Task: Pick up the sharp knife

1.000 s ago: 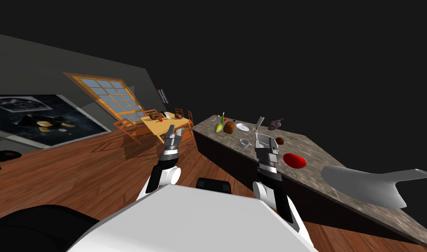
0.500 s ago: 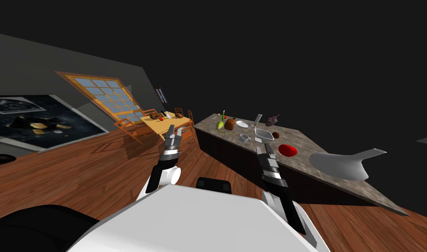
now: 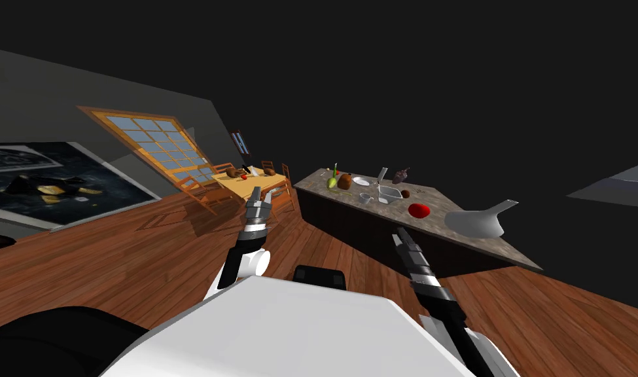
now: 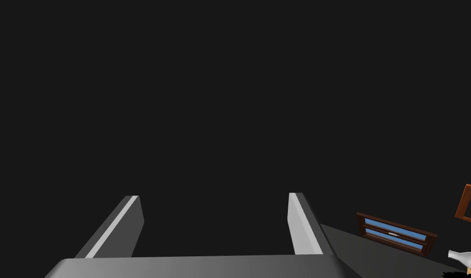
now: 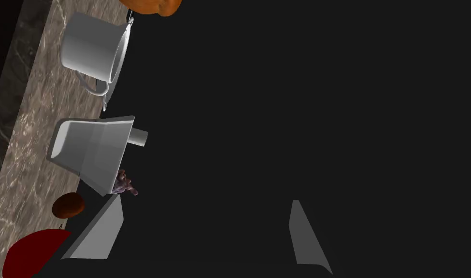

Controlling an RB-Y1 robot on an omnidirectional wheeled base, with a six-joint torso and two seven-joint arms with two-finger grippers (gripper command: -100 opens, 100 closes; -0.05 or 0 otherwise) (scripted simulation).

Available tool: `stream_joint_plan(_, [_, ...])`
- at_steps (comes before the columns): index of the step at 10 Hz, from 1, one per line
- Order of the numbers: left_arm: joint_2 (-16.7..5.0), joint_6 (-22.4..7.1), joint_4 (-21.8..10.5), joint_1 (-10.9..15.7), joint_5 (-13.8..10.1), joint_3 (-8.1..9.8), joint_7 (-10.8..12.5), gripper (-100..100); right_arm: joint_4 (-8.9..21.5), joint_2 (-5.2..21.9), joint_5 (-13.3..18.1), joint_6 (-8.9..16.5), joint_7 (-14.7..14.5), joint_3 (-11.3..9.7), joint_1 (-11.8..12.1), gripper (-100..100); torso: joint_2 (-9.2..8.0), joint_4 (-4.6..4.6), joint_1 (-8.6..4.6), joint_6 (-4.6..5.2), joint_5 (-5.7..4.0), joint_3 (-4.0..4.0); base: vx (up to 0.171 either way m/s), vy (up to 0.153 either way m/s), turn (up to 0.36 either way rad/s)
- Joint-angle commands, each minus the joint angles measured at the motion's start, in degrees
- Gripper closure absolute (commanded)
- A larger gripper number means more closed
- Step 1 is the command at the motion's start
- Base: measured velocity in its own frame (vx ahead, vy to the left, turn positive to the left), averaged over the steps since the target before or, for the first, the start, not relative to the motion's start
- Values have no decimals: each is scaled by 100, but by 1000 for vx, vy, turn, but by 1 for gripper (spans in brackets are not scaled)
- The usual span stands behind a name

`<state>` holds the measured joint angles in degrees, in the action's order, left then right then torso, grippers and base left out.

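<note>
Most of the room is a wooden floor (image 3: pixel 147 255), and a long stone-topped surface (image 3: pixel 442 199) with dark sides runs across it ahead and to the right. Farther off to the left stands a yellow dining table (image 3: pixel 253 187) with wooden chairs around it.

On the surface, the biggest thing is a pale grey scoop-shaped piece (image 3: pixel 476 222) near the closer end. Beyond it come a red dish (image 3: pixel 419 210), an open grey tray (image 3: pixel 389 194), a brown loaf (image 3: pixel 344 182), a white cup (image 3: pixel 365 198) and a small brown ball (image 3: pixel 406 194) just beside the tray.

The right gripper (image 3: pixel 397 230) hangs over the floor, short of the surface's near side, and its fingers (image 5: pixel 297 227) are spread wide with nothing between them. The left gripper (image 3: pixel 259 194) is raised toward the dining table, fingers (image 4: pixel 297 222) likewise released and bare.

A thin grey piece, the tray's handle, stands tilted at the back of the tray and well apart from both grippers.
</note>
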<state>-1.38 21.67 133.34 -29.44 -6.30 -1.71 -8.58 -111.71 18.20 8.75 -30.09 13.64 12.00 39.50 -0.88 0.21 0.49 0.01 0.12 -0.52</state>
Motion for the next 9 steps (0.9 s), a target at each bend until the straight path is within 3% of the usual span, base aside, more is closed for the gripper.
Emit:
stream_joint_plan(1, [0,0,0,0,0,0,0,0,242,246,255,37,44,123,105,-100,0,0,0,0,0,0,-217,115,-34])
stream_joint_plan(5, [0,0,0,-1,0,0,0,0,821,865,846,-109,150,326,542,-100,42,-8,0,-3,1,23,-133,121,14])
stream_joint_plan(6, [0,0,0,-1,0,0,0,0,821,865,846,-109,150,326,542,-100,53,-11,-7,-3,0,30,-44,60,7])
stream_joint_plan(9, [-1,0,0,-2,0,1,0,0,1196,1392,1311,-271,182,374,880,-100,91,-19,-21,-5,-4,52,6,74,92])
